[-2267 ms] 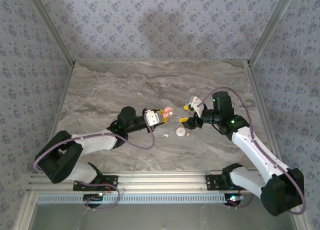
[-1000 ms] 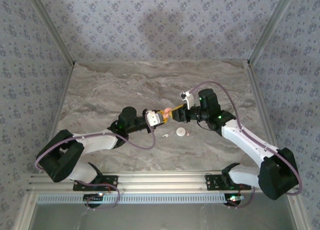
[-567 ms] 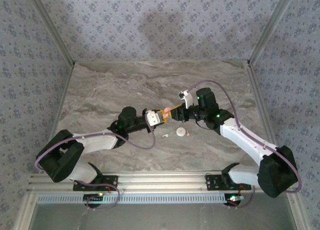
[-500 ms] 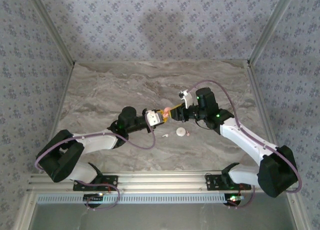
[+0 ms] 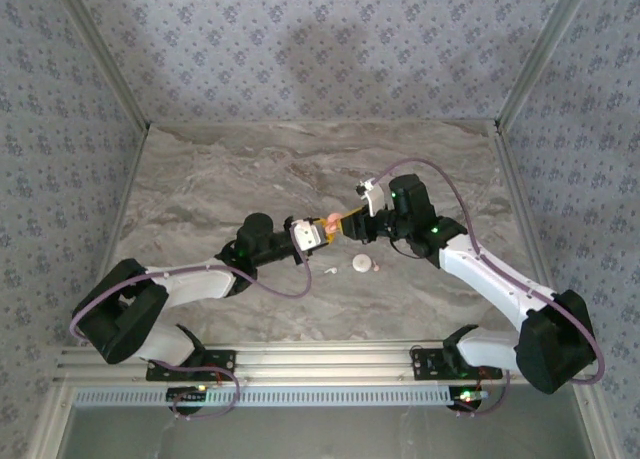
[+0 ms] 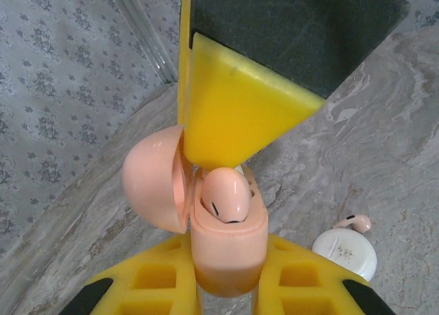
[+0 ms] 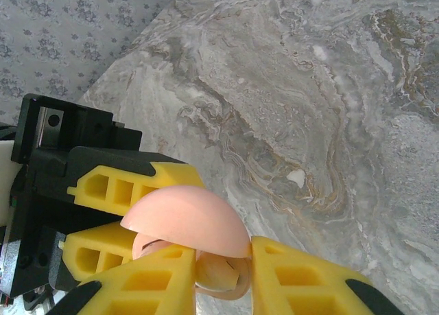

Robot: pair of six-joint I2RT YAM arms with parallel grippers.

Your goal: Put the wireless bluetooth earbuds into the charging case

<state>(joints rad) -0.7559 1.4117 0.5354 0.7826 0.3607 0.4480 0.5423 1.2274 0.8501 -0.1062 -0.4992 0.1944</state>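
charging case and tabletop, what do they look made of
Charging case: likely smooth pink plastic, matte with a soft sheen on its open lid. Tabletop: grey veined marble look, possibly stone or a printed laminate; the pictures can't settle which.

Your right gripper (image 5: pixel 347 222) has swung left, away from the white round disc (image 5: pixel 360 265), and now meets the open pink plastic charging case (image 5: pixel 331 221).

marble worktop (image 5: pixel 220 169), papered walls (image 5: pixel 300 49)

the worktop is grey stone with pale veins. the walls around it carry a small blue-grey flower print. a white round disc (image 5: pixel 361 265) lies flat near the worktop's middle. a ribbed metal rail (image 5: pixel 320 357) runs along the near edge.
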